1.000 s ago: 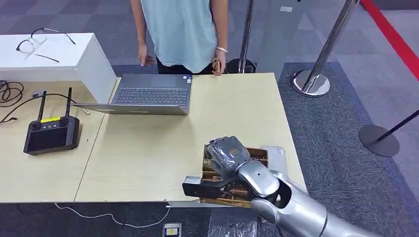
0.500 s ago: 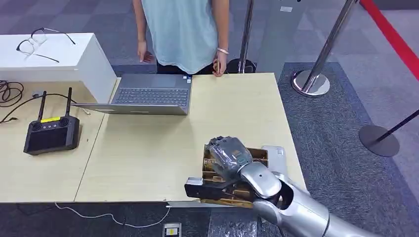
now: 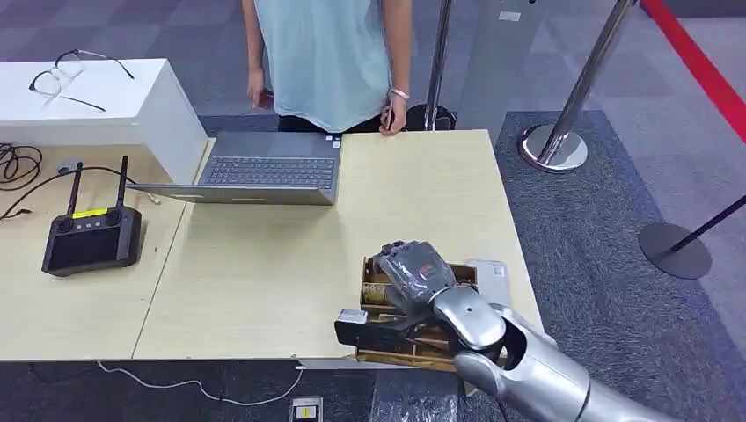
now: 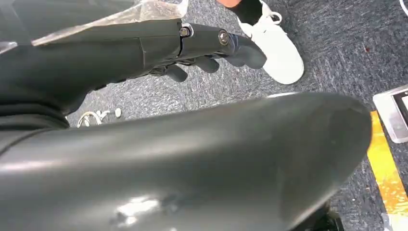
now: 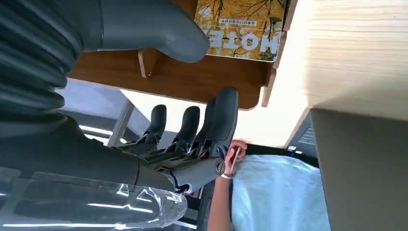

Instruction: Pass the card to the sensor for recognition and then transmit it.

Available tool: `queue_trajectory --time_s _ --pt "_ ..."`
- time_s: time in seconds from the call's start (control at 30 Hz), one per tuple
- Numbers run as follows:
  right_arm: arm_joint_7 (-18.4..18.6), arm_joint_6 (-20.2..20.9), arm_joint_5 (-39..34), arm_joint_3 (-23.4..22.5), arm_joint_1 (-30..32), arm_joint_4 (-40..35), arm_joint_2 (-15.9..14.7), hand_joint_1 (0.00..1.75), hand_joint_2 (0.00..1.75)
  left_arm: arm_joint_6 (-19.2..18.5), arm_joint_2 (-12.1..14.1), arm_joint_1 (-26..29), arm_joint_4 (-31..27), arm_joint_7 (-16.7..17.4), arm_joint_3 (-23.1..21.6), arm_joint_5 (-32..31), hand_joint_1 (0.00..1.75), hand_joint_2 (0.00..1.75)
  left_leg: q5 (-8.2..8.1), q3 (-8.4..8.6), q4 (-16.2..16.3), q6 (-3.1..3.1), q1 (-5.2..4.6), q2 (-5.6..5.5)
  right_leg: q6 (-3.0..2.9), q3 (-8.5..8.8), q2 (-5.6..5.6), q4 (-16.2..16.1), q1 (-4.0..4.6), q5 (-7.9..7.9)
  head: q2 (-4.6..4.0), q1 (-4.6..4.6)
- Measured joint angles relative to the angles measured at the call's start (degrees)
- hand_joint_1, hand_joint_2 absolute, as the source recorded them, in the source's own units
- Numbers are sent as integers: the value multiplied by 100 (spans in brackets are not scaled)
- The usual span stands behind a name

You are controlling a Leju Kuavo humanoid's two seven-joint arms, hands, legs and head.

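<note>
A yellow card (image 5: 240, 26) printed with letters lies in an open wooden box (image 3: 380, 294) near the table's front right edge. My right hand (image 3: 413, 271) hovers over that box, back upward. In the right wrist view its thick thumb (image 5: 159, 33) reaches over the box (image 5: 192, 79) close to the card, and the dark fingers (image 5: 219, 118) stretch past the box's rim with nothing in them. A pale grey flat device (image 3: 493, 274) lies just right of the box. My left hand (image 4: 211, 43) hangs over the carpet, holding nothing.
An open laptop (image 3: 268, 167) sits at the table's far side, with a person in a light blue shirt (image 3: 325, 53) standing behind it. A black controller with antennas (image 3: 91, 237) lies at the left. Stanchion posts (image 3: 563, 132) stand on the carpet to the right.
My right hand has crept slightly rightward over the box. The person has shifted a little to the right.
</note>
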Motion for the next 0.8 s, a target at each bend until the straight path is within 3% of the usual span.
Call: queue_trajectory --time_s 0.8 --pt "0 -138 -42 -42 109 138 0 91 175 -18 13 -1 0 42 0 7 0 0 0 9 0 0 0 0 0 11 0 0 0 0 0 0"
